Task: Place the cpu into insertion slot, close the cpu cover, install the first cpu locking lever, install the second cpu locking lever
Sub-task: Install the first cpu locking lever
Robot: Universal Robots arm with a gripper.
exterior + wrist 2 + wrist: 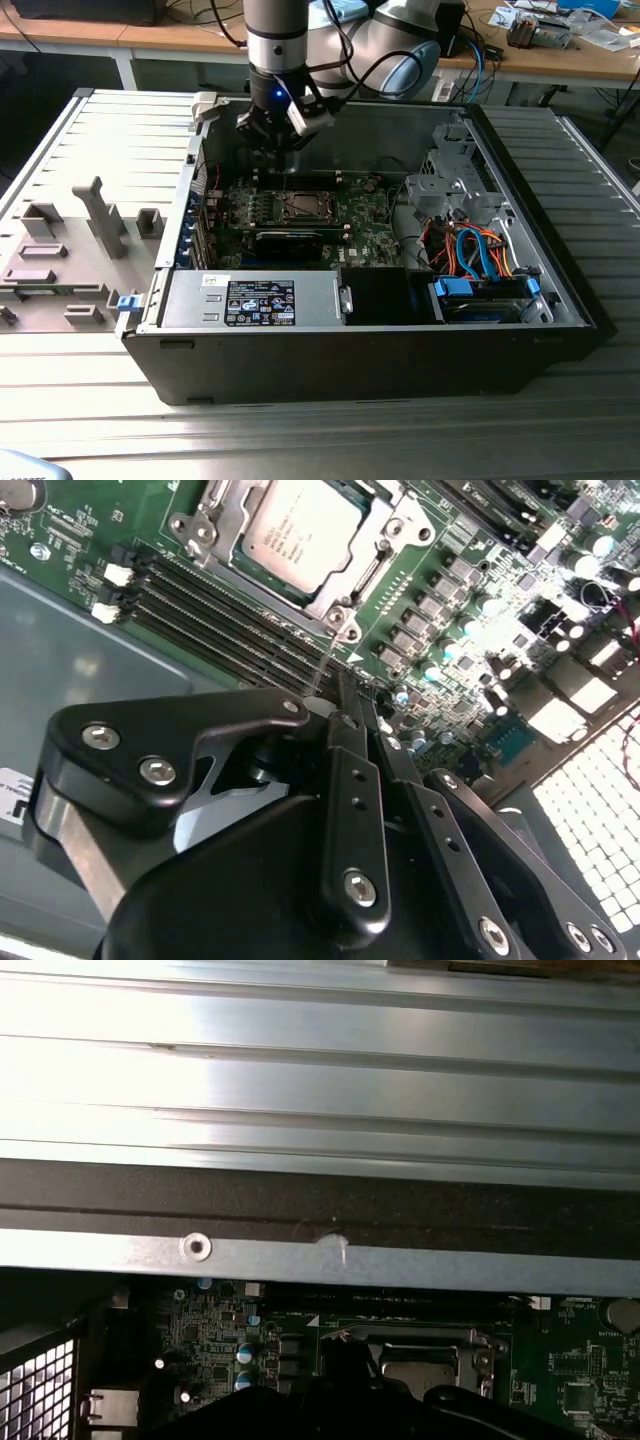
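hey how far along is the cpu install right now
Looks done: the cpu sits in the insertion slot with the cpu cover down over it. In hand: the gripper hangs just beside the socket, holding nothing I can make out. Whether either locking lever is latched, I cannot tell.

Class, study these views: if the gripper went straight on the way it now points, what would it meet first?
Probably the memory slots beside the cpu cover; the gripper points down at the board there, though depth is unclear.

A ribbed metal table [560, 430] shines under bright overhead light. Behind it runs a long wooden desk [560, 62] strewn with cables [478, 50] and small clutter. A grey plastic fixture tray [70, 240] lies at the exterior view's left.
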